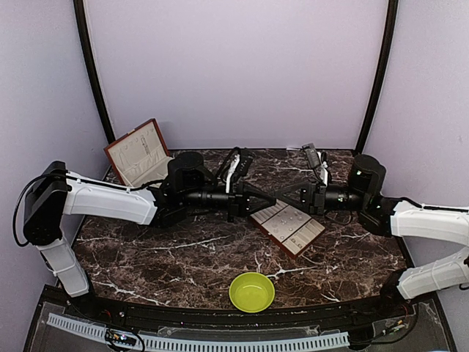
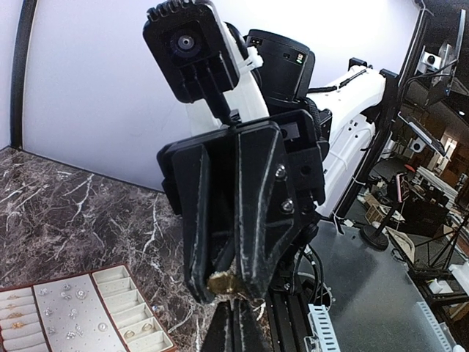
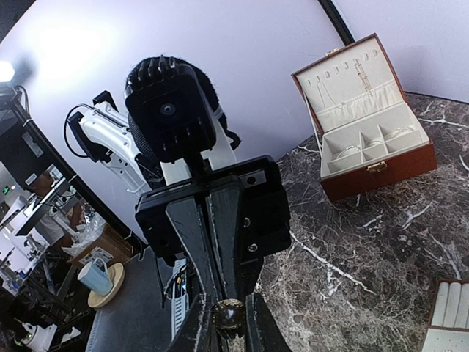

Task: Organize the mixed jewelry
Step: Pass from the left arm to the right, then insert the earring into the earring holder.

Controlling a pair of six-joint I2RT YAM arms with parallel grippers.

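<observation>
My two grippers meet tip to tip in mid-air over the table's middle, above the tray's far corner. A small golden jewelry piece [image 2: 227,284] sits between them; from the right wrist it looks like a dark round bead [image 3: 229,314]. My left gripper [image 1: 270,199] [image 2: 233,306] is shut on it. The fingers of my right gripper [image 1: 284,198] [image 3: 229,328] are closing in on both of its sides. Two rings [image 2: 135,331] and tiny pale studs [image 2: 69,295] lie in the tray, and thin silvery hoops [image 3: 350,150] lie in the box.
The flat brown-edged tray [image 1: 289,226] [image 2: 121,290] with cream rows lies just below the grippers. The red-brown hinged box [image 1: 139,152] [image 3: 374,172] stands open at the back left. A lime-green bowl [image 1: 252,291] sits near the front edge.
</observation>
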